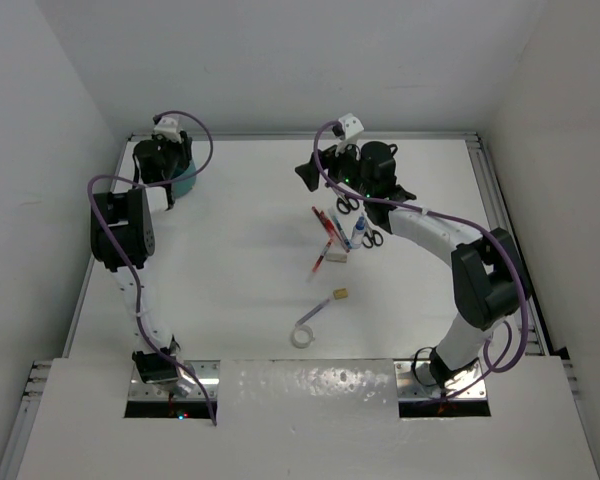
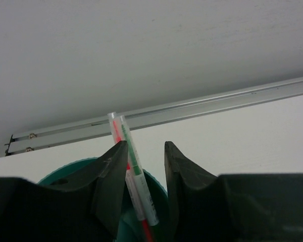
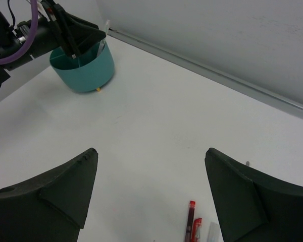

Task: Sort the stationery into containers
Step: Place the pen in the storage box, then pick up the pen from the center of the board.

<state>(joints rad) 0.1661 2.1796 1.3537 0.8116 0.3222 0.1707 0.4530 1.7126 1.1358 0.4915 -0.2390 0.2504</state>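
Note:
The teal organiser cup (image 1: 186,184) stands at the table's far left, with my left gripper (image 1: 170,165) right over it. In the left wrist view the jaws of the left gripper (image 2: 145,143) stand apart. A green-and-white pen (image 2: 135,164) and a red pen (image 2: 116,133) stand in the cup (image 2: 73,168) and lean on the left finger, clear of the right one. My right gripper (image 1: 315,168) hangs wide open over the mid-table (image 3: 151,151), holding nothing. Below it lies a red pen (image 3: 191,222). Scissors (image 1: 348,203), a glue bottle (image 1: 358,232) and a tape ring (image 1: 302,337) lie on the table.
More stationery lies right of centre: a second pair of scissors (image 1: 373,238), red pens (image 1: 325,225), a white eraser (image 1: 335,257), a tan eraser (image 1: 340,294) and a pink pen (image 1: 316,310). A metal rail (image 2: 192,108) runs along the far edge, below white walls.

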